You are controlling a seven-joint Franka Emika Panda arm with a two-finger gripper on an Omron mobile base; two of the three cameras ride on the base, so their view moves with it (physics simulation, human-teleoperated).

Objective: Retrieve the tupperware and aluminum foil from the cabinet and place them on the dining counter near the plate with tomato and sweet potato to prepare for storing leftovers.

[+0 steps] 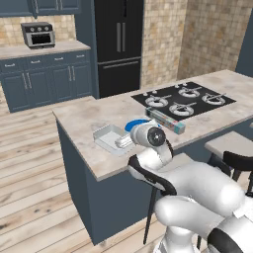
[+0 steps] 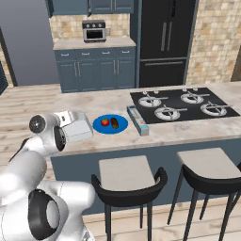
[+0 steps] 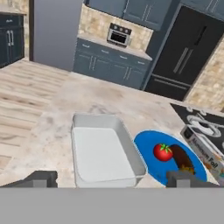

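- Two finger tips of mine sit at the near edge in the hand view, spread wide with nothing between them, so my gripper [image 3: 112, 178] is open and empty.
- Straight ahead of them, just past the tips, the tupperware [image 3: 104, 151] lies flat on the dining counter [image 3: 52, 131]. Its long axis runs away from me, roughly in line with where I'm pointing, and it sits centred between the tips.
- Right beside it, almost touching its rim, is the plate [image 3: 168, 159] with the tomato [image 3: 162, 152] and the sweet potato [image 3: 180, 158] on it.
- Past the plate's other side, the aluminum foil [image 3: 203, 151] lies along the edge of the cooktop [image 2: 186, 104].
- Both things look placed near the plate already, but I'd guess what's next is lowering my open gripper onto that container.
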